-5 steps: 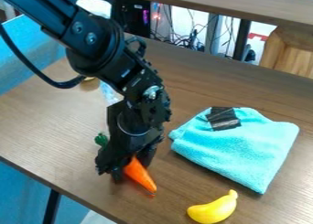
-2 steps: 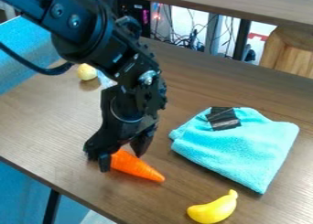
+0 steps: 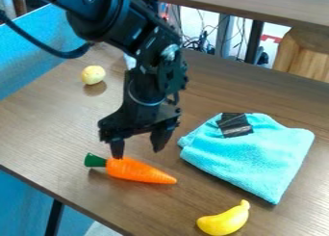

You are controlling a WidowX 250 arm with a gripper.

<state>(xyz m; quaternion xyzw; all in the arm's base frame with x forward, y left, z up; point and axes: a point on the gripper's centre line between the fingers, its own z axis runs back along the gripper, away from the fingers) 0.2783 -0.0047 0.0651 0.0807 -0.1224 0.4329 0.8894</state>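
Brown wood grain runs across the surface (image 3: 51, 119), which has a bright blue panel (image 3: 32, 57) along its far left side. Toward the left sits a small, oval, pale yellow toy potato (its shadow falls just in front of it).

Next comes the toy carrot (image 3: 138, 171), lying on its side near the front edge: bright orange, smooth and glossy, with faint rings around its body, a stubby dark green top at the left and a taper to a blunt point at the right. Over it hangs the black two-finger gripper (image 3: 137, 148), released, its fingers well parted; one tip overlaps the carrot's upper edge near the green end (whether they touch, I cannot tell).

Farther right, near the front, lies a curved yellow toy banana (image 3: 223, 221). Behind it spreads a folded turquoise cloth (image 3: 254, 155) with a black strip (image 3: 235, 124) on top. Beyond the surface are tangled dark cables (image 3: 200, 43) and, at the far right, a light wooden piece (image 3: 305, 57).
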